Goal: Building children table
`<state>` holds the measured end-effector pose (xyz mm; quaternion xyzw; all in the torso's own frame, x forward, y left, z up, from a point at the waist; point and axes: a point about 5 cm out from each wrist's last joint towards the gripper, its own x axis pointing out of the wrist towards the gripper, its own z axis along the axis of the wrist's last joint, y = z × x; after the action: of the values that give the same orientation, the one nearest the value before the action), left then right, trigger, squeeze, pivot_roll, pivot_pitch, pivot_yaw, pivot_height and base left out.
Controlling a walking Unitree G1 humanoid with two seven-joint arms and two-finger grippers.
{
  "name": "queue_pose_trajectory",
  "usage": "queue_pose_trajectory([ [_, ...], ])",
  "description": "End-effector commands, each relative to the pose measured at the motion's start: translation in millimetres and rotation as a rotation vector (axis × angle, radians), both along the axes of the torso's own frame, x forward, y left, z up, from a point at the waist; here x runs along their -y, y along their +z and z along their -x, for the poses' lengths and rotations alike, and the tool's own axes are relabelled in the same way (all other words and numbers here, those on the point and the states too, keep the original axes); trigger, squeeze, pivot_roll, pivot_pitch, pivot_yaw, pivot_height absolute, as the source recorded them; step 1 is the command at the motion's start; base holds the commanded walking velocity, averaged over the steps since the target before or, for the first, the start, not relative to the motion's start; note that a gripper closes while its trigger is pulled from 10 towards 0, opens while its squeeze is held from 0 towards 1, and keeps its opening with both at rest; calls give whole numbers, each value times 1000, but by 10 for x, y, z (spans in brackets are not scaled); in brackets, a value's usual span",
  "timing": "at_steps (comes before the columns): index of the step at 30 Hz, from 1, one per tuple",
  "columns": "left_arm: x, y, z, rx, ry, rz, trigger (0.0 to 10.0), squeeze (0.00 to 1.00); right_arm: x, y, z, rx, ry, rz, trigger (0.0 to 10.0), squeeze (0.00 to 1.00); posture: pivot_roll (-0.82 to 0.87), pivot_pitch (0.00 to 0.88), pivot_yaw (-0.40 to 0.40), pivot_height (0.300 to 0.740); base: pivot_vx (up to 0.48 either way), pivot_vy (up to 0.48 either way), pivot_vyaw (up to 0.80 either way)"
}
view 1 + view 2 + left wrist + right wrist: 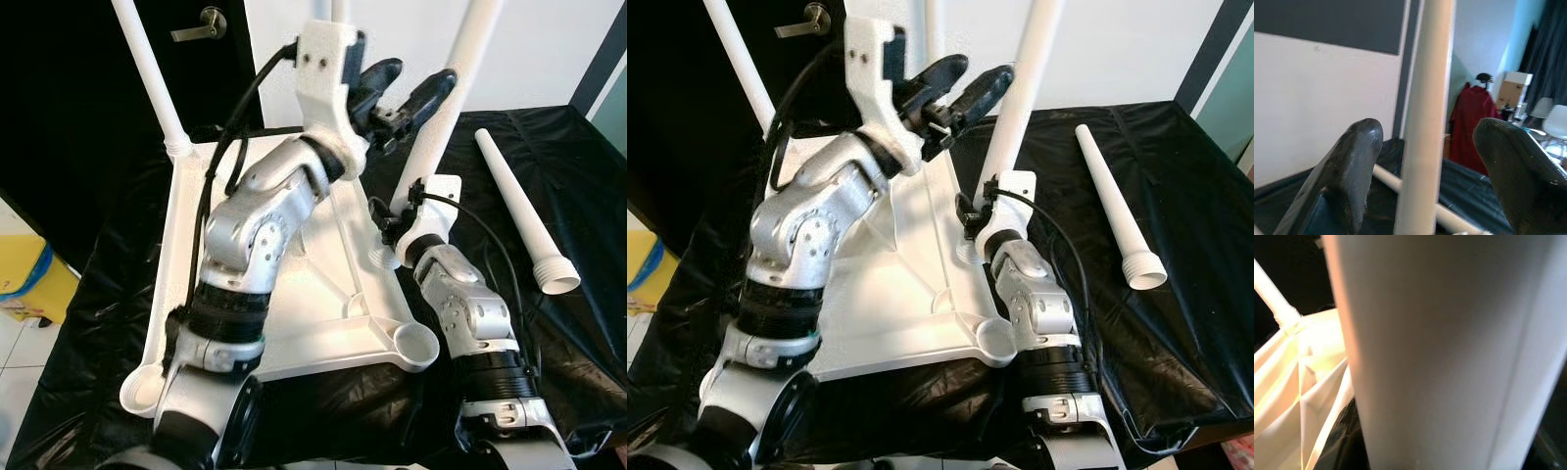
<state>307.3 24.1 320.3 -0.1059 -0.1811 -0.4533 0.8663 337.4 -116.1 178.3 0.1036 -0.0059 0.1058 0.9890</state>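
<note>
On upturned white plastic tabletop [294,333]: two white tapered legs seated, third upright but unseated; fourth leg [524,215] loose beside, unfitted. Left gripper [407,93] spread wide around near leg [446,117]; right gripper [392,223] at that leg's base, grip indeterminate.

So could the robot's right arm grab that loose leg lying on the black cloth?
Probably yes, but not right now. The loose leg lies bare on the cloth on the right arm's side, nothing on it. But the right gripper is pressed against an upright leg and must leave it first.

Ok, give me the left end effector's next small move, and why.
Probably advance and close the left end effector on the upright leg: its open fingers frame the leg without touching, while the right end effector sits at the base.
</note>
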Motion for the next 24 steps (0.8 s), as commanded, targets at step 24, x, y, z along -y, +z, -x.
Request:
queue_pose_trajectory([
  [24, -355, -1151, 89, -59, 244, -364, 10000, 0, 282, -35, 234, 111, -113, 66, 10000, 0, -58, 0, 19, 740, 0, 0, 0],
])
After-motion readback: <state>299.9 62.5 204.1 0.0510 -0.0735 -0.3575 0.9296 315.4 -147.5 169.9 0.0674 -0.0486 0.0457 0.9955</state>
